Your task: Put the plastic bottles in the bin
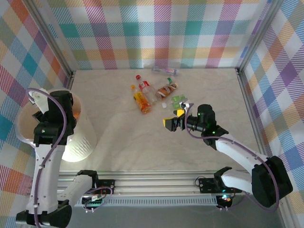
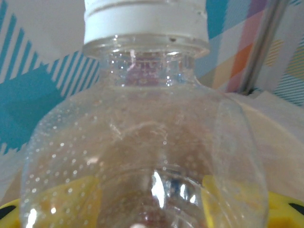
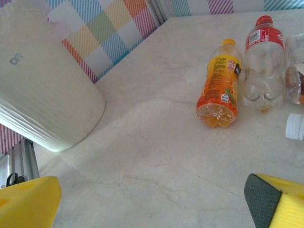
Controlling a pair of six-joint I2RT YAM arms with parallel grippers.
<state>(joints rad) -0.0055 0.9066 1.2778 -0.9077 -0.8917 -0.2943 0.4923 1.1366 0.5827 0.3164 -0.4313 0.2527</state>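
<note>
Pale marble bench (image 1: 123, 142), plaid walls (image 1: 190, 28). Clenched in left jaws over white ribbed bin (image 1: 85, 140): clear white-capped bottle (image 2: 142, 142). Right jaws released near orange-label bottle (image 3: 219, 90) lying mid-bench. Light, slick, crushable; probably best taken mid-body.

Pastel plaid walls (image 1: 166, 33) back a ribbed white bin (image 3: 42, 90), an orange-labelled bottle (image 3: 221, 90), a red-capped bottle (image 3: 262, 61) and a white-capped bottle (image 2: 142, 142).
</note>
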